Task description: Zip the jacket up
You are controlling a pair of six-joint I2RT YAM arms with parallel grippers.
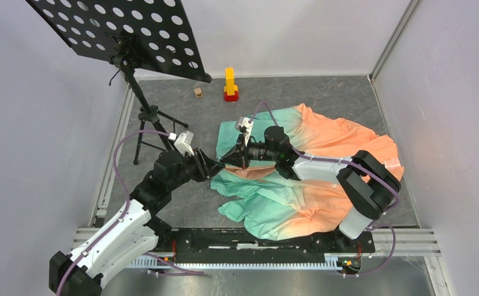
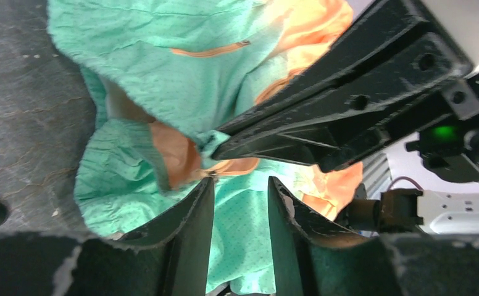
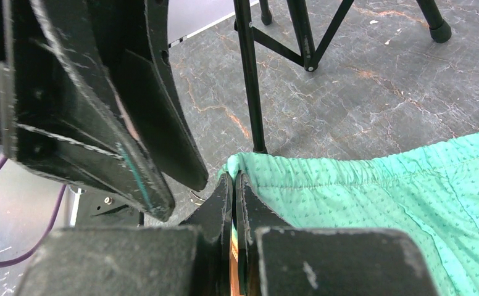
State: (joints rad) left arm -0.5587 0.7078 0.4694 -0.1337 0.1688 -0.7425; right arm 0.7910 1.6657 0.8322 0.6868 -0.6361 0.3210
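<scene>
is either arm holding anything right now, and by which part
The right gripper pinches the jacket at the corner of its green gathered hem, jaws shut. The left gripper is open, holding nothing.

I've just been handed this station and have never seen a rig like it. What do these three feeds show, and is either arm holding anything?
These are two robot arms bolted at the near edge of a table, each ending in a two-finger gripper. One feed looks down from above and behind the arms. The other two come from cameras on the wrists, so each shows its own black fingers at the bottom. On the table lies the jacket, mint green fading to orange. The right gripper is shut on a green hem of it. The left gripper is open close by, holding nothing. Further back are a music stand, a yellow-and-red block and a small wooden cube.
</scene>
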